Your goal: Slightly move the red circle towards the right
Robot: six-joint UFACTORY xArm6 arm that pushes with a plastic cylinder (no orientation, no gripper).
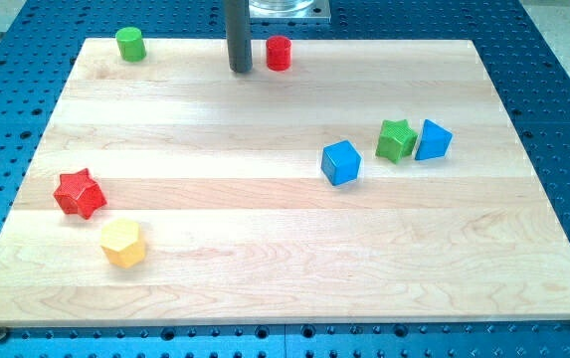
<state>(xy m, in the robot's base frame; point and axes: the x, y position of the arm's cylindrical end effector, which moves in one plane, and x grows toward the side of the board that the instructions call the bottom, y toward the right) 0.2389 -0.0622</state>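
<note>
The red circle [280,52] is a short red cylinder standing near the top edge of the wooden board [265,249], a little left of the middle. My tip [240,70] is the lower end of the dark rod. It stands just to the left of the red circle, with a small gap between them, and does not touch it.
A green circle [130,44] stands at the top left. A red star [79,193] and a yellow hexagon [122,242] lie at the lower left. A blue cube [341,162], a green star [396,140] and a blue triangle [433,140] lie at the right.
</note>
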